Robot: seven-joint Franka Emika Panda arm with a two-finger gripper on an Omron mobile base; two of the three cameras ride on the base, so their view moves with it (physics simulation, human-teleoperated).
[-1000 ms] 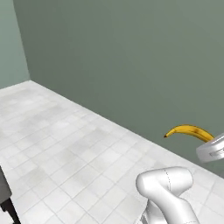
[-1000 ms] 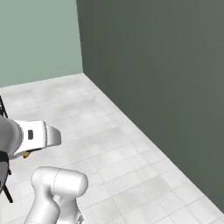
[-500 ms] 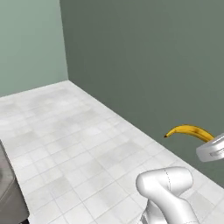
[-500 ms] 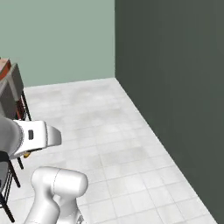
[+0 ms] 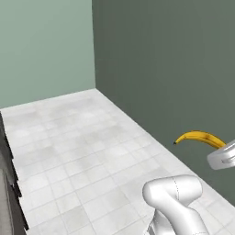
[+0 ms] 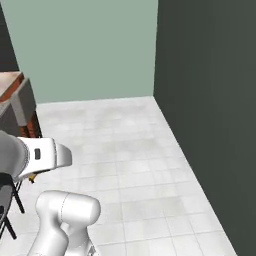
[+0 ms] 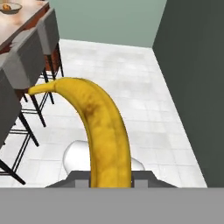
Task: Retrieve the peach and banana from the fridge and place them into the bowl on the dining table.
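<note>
Hand view: pale tiled floor, dark-green wall.

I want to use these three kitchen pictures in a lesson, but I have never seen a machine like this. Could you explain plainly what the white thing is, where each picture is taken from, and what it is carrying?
The white shape is a robot arm on a wheeled base, in a computer-drawn kitchen. Two pictures come from cameras on the base, behind the arm to its left and right, looking forward over a pale tiled floor towards green-grey walls.

The third comes from a camera on the hand, looking along the claw. There the claw is shut on the banana, which curves up through the middle of the picture. The left base view shows the same banana sticking out near the right edge.

In the hand view's top left are the dining table, marbled brown, grey chairs beside it, and the bowl on top with something orange inside, too small to name surely.
</note>
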